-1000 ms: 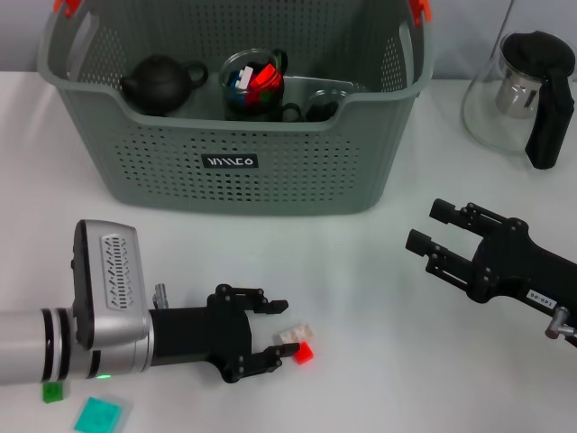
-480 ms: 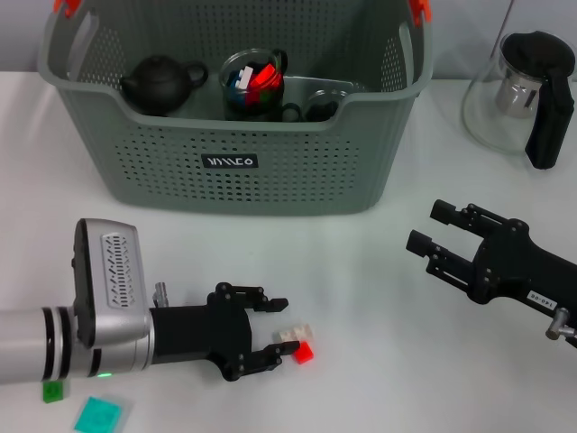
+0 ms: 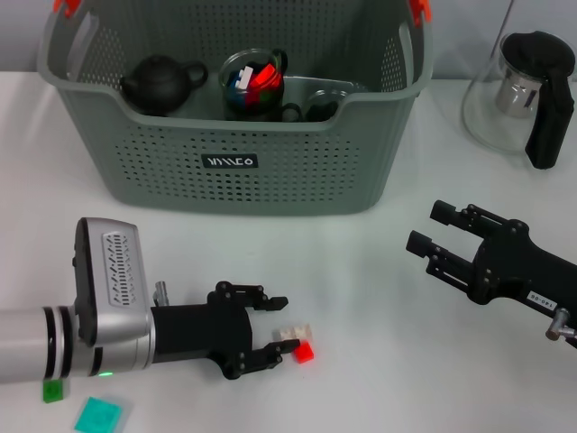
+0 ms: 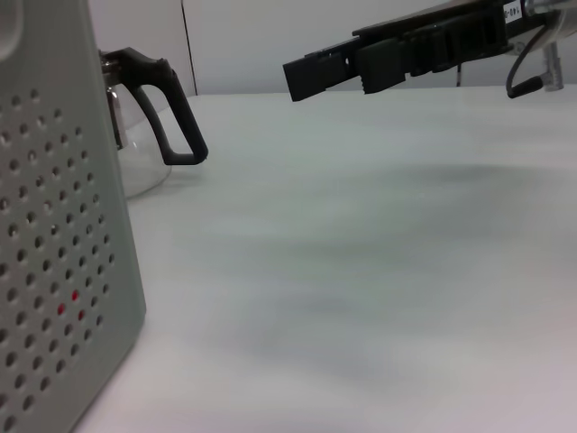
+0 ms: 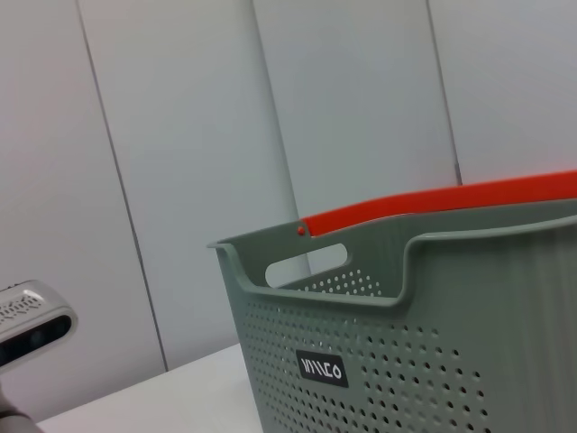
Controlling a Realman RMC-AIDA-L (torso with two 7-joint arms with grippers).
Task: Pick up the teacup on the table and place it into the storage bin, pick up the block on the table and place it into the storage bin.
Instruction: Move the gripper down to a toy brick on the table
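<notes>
White table (image 3: 361, 271): storage bin (image 3: 270, 176), glass pitcher (image 3: 527, 95), red-white block (image 3: 298, 345), green pieces (image 3: 95, 416).

A grey-green perforated basket (image 3: 270, 135) is sitting on the white tabletop (image 3: 379, 298); red and cream blocks (image 3: 297, 345) are lying nearby.

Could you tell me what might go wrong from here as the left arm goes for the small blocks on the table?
The left end effector is open, its fingers straddling a pale block that touches a red block just past one fingertip. Closing may flick one away.

The storage bin has tall walls, so a low carry could hit its front rim.

The right end effector sits open on the table's right side, so a wide swing might meet it.
</notes>
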